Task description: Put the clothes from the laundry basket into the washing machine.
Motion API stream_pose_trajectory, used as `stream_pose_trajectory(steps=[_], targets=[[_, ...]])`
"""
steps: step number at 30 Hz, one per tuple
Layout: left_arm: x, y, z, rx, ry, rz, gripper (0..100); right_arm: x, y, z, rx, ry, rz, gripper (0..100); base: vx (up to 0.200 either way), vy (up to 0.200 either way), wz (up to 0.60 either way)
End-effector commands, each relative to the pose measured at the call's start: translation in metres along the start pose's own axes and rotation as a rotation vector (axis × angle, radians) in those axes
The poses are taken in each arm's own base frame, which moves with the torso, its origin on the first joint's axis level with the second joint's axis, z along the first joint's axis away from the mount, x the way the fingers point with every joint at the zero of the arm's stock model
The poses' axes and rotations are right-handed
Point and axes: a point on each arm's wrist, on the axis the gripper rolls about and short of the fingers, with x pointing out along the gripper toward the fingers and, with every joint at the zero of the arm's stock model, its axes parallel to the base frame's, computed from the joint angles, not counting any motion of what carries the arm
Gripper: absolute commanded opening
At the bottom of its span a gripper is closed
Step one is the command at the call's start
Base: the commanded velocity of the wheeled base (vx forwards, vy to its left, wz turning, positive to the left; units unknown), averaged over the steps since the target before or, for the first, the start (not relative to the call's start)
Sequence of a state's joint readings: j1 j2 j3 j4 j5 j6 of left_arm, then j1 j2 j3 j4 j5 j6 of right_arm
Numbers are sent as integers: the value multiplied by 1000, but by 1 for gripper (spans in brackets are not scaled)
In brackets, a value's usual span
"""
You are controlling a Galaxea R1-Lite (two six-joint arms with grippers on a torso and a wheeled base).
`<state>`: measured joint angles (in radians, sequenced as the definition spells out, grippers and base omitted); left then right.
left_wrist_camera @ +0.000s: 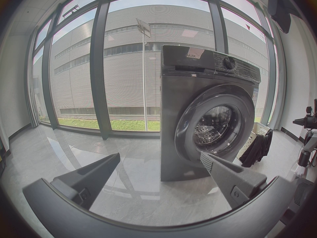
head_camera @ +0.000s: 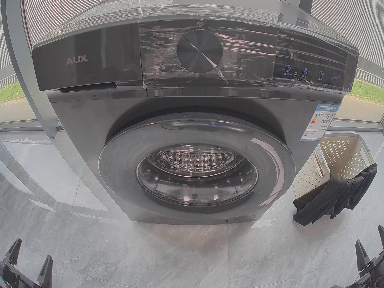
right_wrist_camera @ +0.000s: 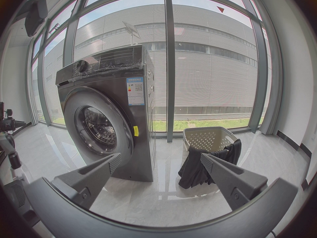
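The washing machine [head_camera: 192,113] stands dead ahead of me at twelve o'clock, on the tiled floor [head_camera: 120,253]. Its round door [head_camera: 196,169] is shut. Through the glass I see the drum [head_camera: 196,161] with no cloth in it, as far as I can tell. So I judge the job not yet begun: nothing is loaded, and the door must be opened before anything can go in.

The laundry basket [head_camera: 346,157] sits on the floor at about two o'clock, just beside the machine's right flank. The clothes [head_camera: 336,199], a dark bundle, hang over the basket's near rim and trail down to the floor. I cannot tell whether more lies at the bottom.

My left tool [left_wrist_camera: 161,157] is at seven o'clock, spread wide and holding nothing, well apart from the machine. My right tool [right_wrist_camera: 160,157] is at five o'clock, likewise spread and empty, well apart from the basket and the clothes.

All of it is left: open the door, take the clothes, carry them to the drum. I judge the loose cloth may snag on the rim.
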<state>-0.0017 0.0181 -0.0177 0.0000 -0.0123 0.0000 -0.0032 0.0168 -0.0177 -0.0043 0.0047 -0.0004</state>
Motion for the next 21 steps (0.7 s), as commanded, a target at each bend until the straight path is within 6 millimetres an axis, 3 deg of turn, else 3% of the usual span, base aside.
stream_pose_trajectory(steps=[1,5,17,19,20,21], targets=[[0,0,-5,0,0,0,100,1,0,-5,0,10,0,100,0,0,0],[0,0,-5,2,0,0,100,1,0,-5,-1,11,0,100,0,150,0],[0,0,-5,2,0,0,100,0,0,-3,0,-7,5,100,0,0,0],[0,0,-5,2,0,-1,100,-3,0,10,-2,-76,11,100,0,0,0],[0,0,-5,2,0,-1,100,-14,1,41,-1,-190,34,100,0,0,0],[0,0,-5,2,0,0,100,-20,1,58,-5,-228,61,100,0,0,0]])
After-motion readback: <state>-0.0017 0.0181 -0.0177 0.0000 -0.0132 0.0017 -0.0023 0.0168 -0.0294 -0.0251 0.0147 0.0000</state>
